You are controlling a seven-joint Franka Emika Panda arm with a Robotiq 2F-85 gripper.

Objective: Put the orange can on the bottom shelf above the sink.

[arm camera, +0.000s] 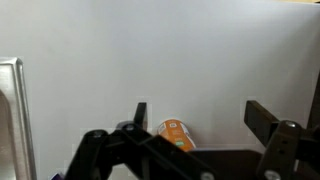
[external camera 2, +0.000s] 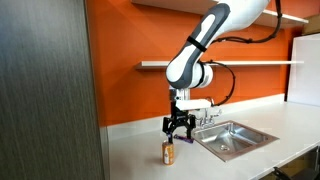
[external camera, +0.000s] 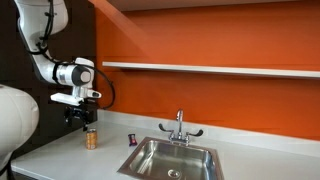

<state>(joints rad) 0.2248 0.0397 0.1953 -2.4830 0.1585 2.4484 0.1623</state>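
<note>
The orange can (external camera: 91, 139) stands upright on the white counter, left of the sink (external camera: 172, 158). It also shows in an exterior view (external camera 2: 168, 151) and in the wrist view (arm camera: 176, 134). My gripper (external camera: 80, 118) hangs open just above the can, fingers pointing down, also in an exterior view (external camera 2: 178, 132). In the wrist view the open fingers (arm camera: 200, 115) straddle the can, which sits nearer one finger, not touching. The bottom shelf (external camera: 210, 68) runs across the orange wall above the sink; it also shows in an exterior view (external camera 2: 240, 63).
A tiny dark red-purple object (external camera: 133, 139) lies on the counter between can and sink. The chrome faucet (external camera: 180, 125) rises behind the basin. A dark panel (external camera 2: 45, 90) borders the counter. The sink's edge shows in the wrist view (arm camera: 12, 115).
</note>
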